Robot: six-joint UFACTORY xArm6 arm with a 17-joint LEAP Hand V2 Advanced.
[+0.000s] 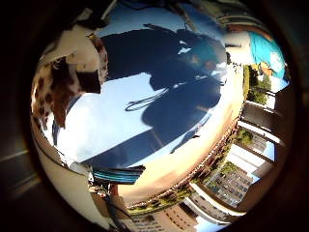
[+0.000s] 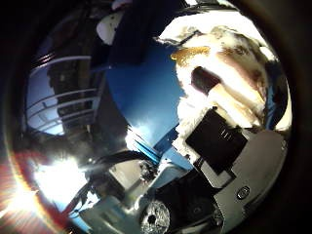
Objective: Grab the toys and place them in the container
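A white plush toy with brown spots lies close against my palm and fills much of the thumb side view. My right hand has a black fingertip pad pressed into its fur, and the fingers curl round it. The same toy shows in the little finger side view with another dark fingertip on it. Beneath lies a blue surface that carries the dark shadow of the arm and hand, so the toy hangs above it. No container shows in either view.
The blue surface ends at a tan edge, with buildings and trees beyond. A metal railing stands beside the surface. Strong sun glare washes out one corner.
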